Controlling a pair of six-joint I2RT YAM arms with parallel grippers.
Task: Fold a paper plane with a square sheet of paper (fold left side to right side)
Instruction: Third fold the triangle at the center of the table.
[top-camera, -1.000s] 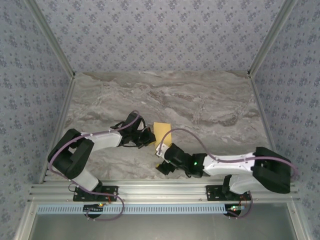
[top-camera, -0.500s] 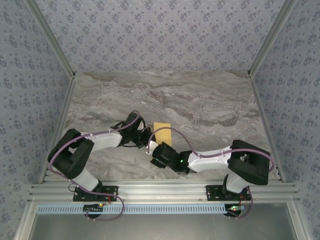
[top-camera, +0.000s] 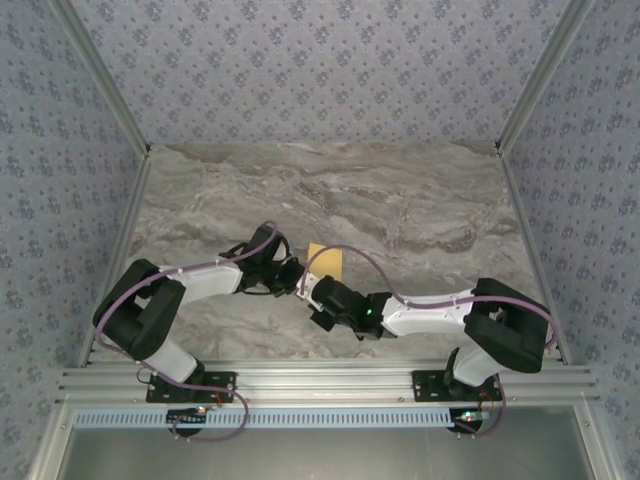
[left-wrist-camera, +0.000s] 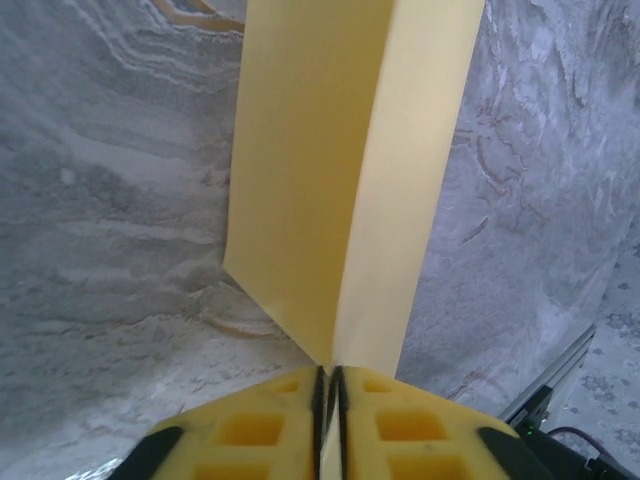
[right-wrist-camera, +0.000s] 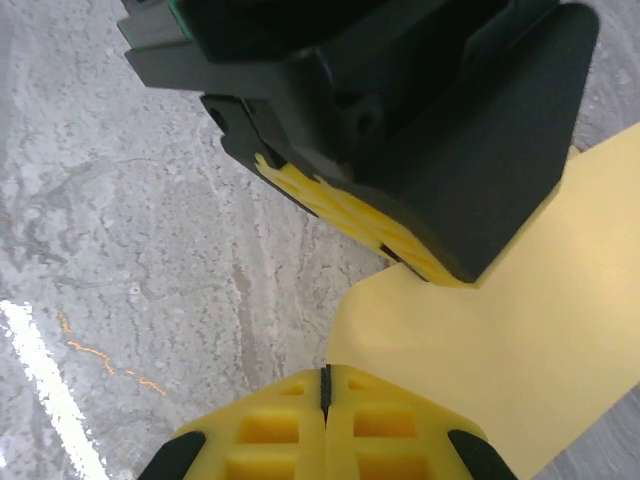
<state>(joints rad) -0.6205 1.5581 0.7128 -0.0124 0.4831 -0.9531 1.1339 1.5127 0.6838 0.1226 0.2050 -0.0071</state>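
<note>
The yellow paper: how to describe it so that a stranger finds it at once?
On the grey marble table, look near the middle. There the left pincer and the right pincer pinch a narrow folded sheet of yellow-orange paper. Unlike their blocky yellow pads, it is thin, smooth and creased.

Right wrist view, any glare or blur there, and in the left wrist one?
Right wrist view: white glare streak on the table at lower left, otherwise sharp. Left wrist view: small white glare patch at the bottom left edge; the paper is brighter right of its crease.
</note>
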